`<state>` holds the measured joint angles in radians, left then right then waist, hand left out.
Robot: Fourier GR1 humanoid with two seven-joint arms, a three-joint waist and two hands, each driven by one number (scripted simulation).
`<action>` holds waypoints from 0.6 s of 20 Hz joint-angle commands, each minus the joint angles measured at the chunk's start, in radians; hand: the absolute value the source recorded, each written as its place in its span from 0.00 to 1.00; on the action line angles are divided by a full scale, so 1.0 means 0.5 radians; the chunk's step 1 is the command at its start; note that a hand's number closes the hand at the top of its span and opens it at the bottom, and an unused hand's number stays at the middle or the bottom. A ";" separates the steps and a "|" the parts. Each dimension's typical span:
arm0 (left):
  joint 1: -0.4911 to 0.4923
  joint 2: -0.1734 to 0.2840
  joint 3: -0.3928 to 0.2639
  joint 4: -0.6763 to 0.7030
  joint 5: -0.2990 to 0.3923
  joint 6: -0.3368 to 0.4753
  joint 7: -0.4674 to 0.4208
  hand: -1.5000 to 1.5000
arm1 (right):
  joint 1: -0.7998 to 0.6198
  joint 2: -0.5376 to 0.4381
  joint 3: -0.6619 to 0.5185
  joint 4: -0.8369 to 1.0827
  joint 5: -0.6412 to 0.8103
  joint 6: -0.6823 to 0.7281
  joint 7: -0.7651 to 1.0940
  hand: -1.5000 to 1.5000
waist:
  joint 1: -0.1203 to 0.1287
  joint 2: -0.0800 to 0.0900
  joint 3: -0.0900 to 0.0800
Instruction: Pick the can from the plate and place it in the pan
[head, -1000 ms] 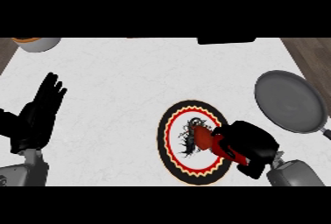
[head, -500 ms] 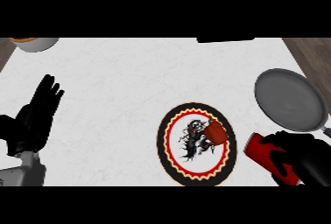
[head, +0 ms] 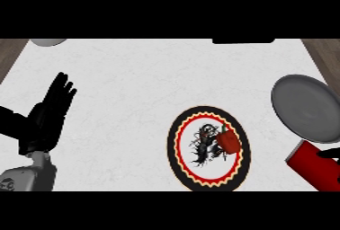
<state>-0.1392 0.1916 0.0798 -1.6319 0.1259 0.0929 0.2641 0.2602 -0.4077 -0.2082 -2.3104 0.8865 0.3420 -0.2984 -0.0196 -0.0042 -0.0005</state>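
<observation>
Right hand (head: pixel 330 154) mostly off-frame

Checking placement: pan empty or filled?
Empty. The pan shows only bare grey inside; the red can is below it in the view, outside its rim.

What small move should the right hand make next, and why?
Probably carry the red can a little farther from the robot, until it is over the grey pan. The can is already off the plate, at the view's lower right, with the right hand at its edge. The pan lies just beyond it.
</observation>
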 commanded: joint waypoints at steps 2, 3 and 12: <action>0.026 -0.037 -0.034 0.085 -0.037 -0.036 -0.123 0.50 | -0.324 -0.005 -0.341 0.227 -0.344 0.126 0.098 1.00 | 0.040 0.011 0.000; -0.053 0.066 0.070 0.057 0.104 -0.139 -0.021 0.50 | -0.490 -0.027 -0.331 0.318 -0.350 0.164 0.203 1.00 | 0.057 0.013 0.000; -0.013 -0.040 -0.011 0.061 -0.007 -0.076 -0.099 0.50 | -0.922 -0.234 -0.537 1.306 -0.400 -0.073 -0.121 1.00 | 0.064 0.014 0.002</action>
<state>-0.1601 0.1771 0.0757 -1.6004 0.1200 0.0700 0.2395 -0.1025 -0.5068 -0.4700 -1.8482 0.6769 0.3644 -0.3179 0.0076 0.0021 0.0001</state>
